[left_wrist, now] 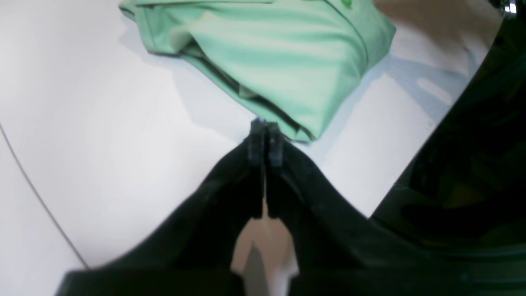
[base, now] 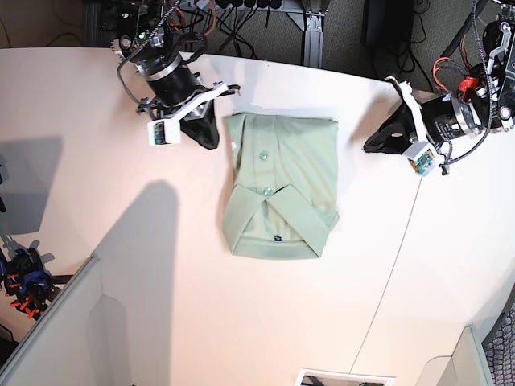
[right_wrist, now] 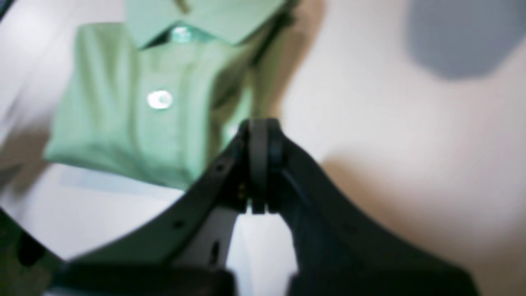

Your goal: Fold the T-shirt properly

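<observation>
Buttons (right_wrist: 159, 100) sharp only overhead — blurred wrist-side

The left pincer (left_wrist: 265, 131) is being held with its two dark fingers pressed together, nothing being gripped between them. Just beyond its tips, the shirt (left_wrist: 279, 61) is being seen as a folded mint-green bundle, its nearest corner lying just beside the fingertips; whether it is being touched cannot be told. Stacked layers are being shown along the fold edge to the left of that corner. The white table (left_wrist: 102, 144) is being seen beneath, with a thin dark line running across it far to the pincer's left.
</observation>
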Robot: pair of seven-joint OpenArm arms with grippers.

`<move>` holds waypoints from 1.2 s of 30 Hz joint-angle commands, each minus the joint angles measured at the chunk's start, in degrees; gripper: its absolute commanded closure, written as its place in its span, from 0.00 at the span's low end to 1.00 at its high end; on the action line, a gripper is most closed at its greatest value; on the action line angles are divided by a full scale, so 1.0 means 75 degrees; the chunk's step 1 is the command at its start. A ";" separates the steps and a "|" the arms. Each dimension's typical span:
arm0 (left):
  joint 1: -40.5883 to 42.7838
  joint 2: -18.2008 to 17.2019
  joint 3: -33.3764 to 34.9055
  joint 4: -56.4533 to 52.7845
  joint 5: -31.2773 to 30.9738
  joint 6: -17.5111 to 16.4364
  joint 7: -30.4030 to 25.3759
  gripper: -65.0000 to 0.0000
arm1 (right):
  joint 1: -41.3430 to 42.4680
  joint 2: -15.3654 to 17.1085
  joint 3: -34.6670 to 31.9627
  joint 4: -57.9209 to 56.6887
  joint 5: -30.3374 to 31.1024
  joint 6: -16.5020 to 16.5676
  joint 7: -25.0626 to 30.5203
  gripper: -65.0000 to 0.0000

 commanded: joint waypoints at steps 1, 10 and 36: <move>0.0000 -0.0067 -0.0140 0.0152 -0.0134 -0.0042 -0.0149 1.00 | 0.0041 -0.0050 -0.0067 0.0090 0.0017 0.0026 0.0204 1.00; 0.0743 -0.0070 -0.1122 0.0224 -0.0271 -0.0042 -0.0143 1.00 | 0.0041 -0.0216 -0.0283 0.0093 -0.0924 0.0020 0.0239 1.00; 0.1408 -0.0050 -0.1746 0.0414 -0.0895 -0.0042 0.0210 1.00 | 0.1055 -0.0134 -0.1137 -0.1591 -0.0309 0.0023 0.0458 1.00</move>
